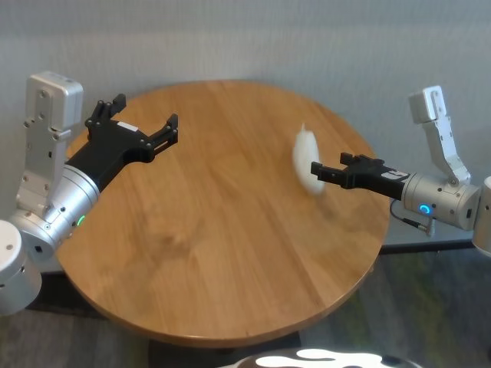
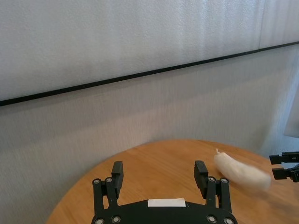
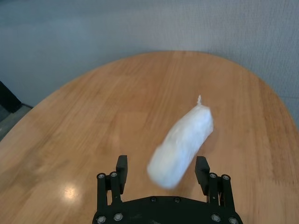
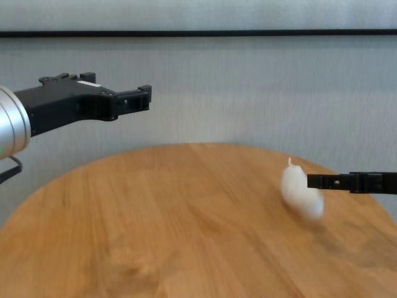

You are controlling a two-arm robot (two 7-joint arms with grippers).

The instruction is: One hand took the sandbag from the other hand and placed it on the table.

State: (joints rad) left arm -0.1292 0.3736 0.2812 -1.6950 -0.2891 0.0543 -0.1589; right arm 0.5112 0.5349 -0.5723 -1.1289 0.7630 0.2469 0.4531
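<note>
Watching the sandbag (image 3: pixel 183 140) blur between our right gripper's (image 3: pixel 161 169) parted fingers.
Our left gripper (image 1: pixel 170 130) hangs wide open, empty, above the table (image 1: pixel 215 253).

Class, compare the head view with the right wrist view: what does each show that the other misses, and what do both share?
Only the head view shows the left claw, open and empty, raised over the table's left side, and the blue ring on the right wrist. Only the right wrist view shows the right claw from behind, fingers spread apart, the sandbag blurred between and ahead of them. Both show the sandbag, the right claw and the round wooden table.
</note>
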